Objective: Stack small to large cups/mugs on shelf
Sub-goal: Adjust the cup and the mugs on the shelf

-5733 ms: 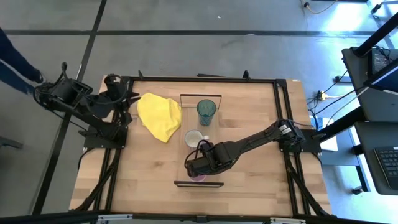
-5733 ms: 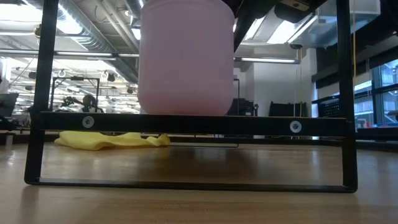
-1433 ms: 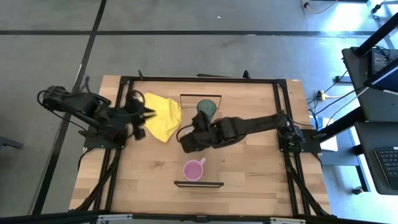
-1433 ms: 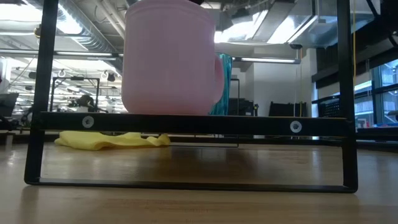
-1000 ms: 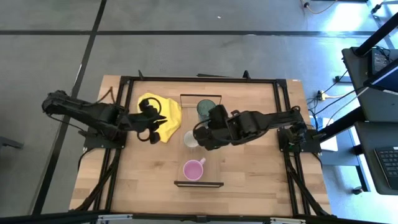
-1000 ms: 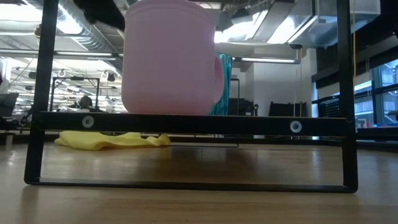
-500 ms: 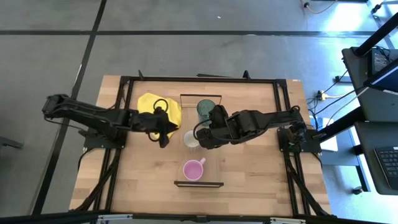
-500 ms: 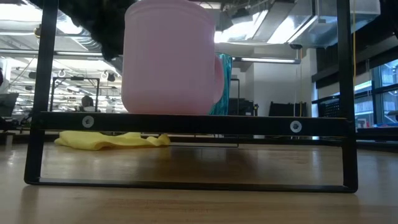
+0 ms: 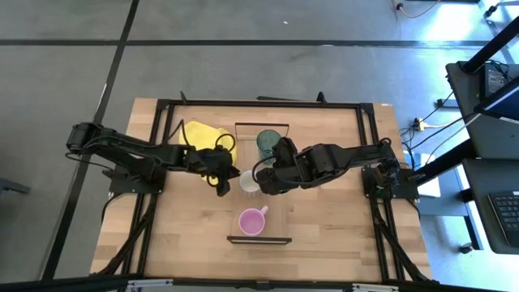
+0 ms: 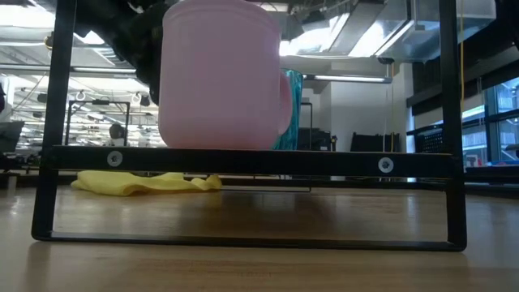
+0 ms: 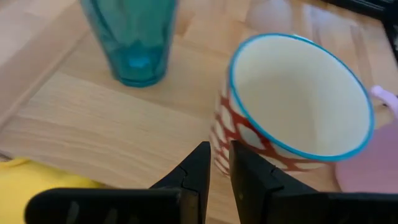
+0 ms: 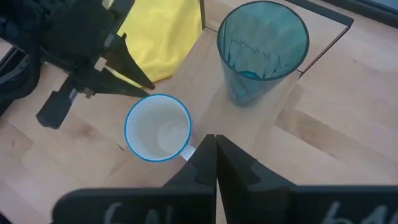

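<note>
A white mug (image 9: 250,182) with a blue rim and red pattern (image 11: 292,106) stands upright on the middle of the long shelf board (image 9: 278,195). The teal tumbler (image 9: 268,144) stands at the board's far end. The pink mug (image 9: 251,220) stands at its near end and fills the low view (image 10: 223,77). My left gripper (image 11: 219,148) is low beside the white mug's left wall. Its fingers are a narrow gap apart with nothing between them, just short of the mug. My right gripper (image 12: 215,138) hangs shut above the mug's right side.
A yellow cloth (image 9: 207,138) lies on the table to the left of the shelf's far end, under my left arm. The shelf's dark end frames (image 10: 49,122) stand upright at both ends. Bare wooden tabletop (image 9: 340,219) lies on the right and at the near side.
My left gripper has moved toward the table's right edge and down, passing over the yellow cloth, and now sits close beside the white mug. It has tipped and turned on the way. The pink mug has shifted a little to the left, while the other two vessels have stayed where they were.
</note>
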Controlling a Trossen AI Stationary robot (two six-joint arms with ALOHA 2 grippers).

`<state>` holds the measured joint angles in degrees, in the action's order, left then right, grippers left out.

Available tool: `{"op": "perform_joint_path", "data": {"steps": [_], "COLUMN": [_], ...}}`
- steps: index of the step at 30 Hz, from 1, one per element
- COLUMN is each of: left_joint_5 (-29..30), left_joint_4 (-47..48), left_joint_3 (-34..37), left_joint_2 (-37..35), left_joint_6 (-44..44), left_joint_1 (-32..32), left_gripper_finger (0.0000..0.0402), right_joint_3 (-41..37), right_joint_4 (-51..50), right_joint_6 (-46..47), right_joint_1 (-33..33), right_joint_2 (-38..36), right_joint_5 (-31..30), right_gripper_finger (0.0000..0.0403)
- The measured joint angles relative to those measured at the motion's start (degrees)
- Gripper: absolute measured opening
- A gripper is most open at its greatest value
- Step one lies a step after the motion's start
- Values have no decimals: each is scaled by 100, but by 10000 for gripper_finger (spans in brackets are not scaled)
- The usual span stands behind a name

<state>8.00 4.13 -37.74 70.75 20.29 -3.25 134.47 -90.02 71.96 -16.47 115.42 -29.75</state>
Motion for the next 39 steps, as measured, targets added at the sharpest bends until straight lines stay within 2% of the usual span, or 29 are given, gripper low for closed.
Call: {"op": "perform_joint_path", "data": {"steps": [17, 23, 26, 31, 34, 39], "left_joint_5": [-347, -255, -163, -153, -150, -372], "left_joint_4": [-187, -94, 20, 20, 66, 95], "left_joint_3": [0, 0, 0, -11, -80, -242], "left_joint_2": [16, 11, 1, -57, -162, -434], "left_joint_6": [174, 137, 23, -83, -131, -173], "left_joint_1": [-295, -373, -307, -58, 131, 503], "left_gripper_finger": [55, 55, 55, 55, 55, 55], "right_joint_3": [-2, -115, -313, -882, -1163, -1441], "right_joint_4": [0, 0, 7, 4, -4, 7], "right_joint_6": [-63, -37, -22, 138, 254, 287], "right_joint_1": [0, 0, 19, 288, 427, 659], "right_joint_2": [0, 7, 9, 9, -37, -720], "right_joint_5": [143, 58, -92, 422, 376, 139], "right_gripper_finger": [6, 6, 6, 6, 6, 3]}}
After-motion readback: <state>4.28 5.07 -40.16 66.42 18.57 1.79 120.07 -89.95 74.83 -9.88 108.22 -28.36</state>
